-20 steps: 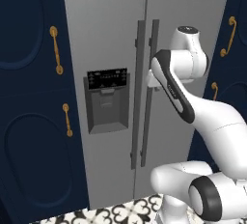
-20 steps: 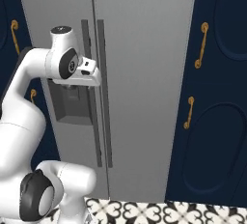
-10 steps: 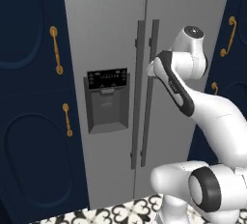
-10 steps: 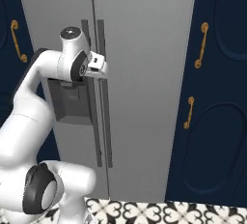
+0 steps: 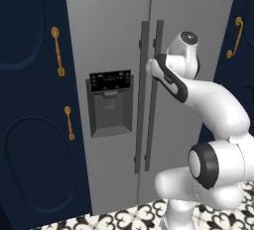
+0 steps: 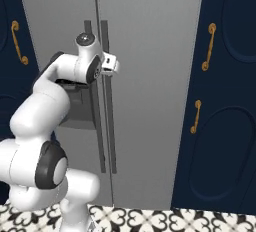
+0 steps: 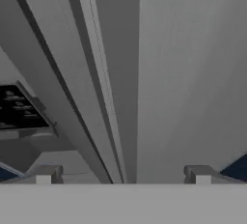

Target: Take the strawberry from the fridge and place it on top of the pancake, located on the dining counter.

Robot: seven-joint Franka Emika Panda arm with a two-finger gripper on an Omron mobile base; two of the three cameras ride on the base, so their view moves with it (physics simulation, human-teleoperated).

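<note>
The fridge [image 5: 109, 35] is a tall light-grey double-door unit, and both its doors are closed. Its two long vertical handles [image 5: 143, 95] run down the middle beside the dark dispenser panel [image 5: 110, 102]. My gripper [image 5: 152, 67] is open and sits at the upper part of the right door's handle [image 6: 110, 126]. In the hand view the fingertips [image 7: 46, 175] stand wide apart with that handle [image 7: 99, 83] running between them. From the right, the gripper [image 6: 114, 67] is at the handle. The strawberry is hidden behind the doors. The pancake and the dining counter are out of view.
Navy cabinets with gold handles [image 5: 58, 50] [image 6: 209, 46] flank the fridge on both sides. Black-and-white patterned floor tiles [image 5: 124, 219] lie in front of it. My white arm [image 5: 213, 100] bends close to the right door.
The hand has moved up and in toward the fridge's right handle, so its open fingers now straddle it. The base and the doors have not moved.
</note>
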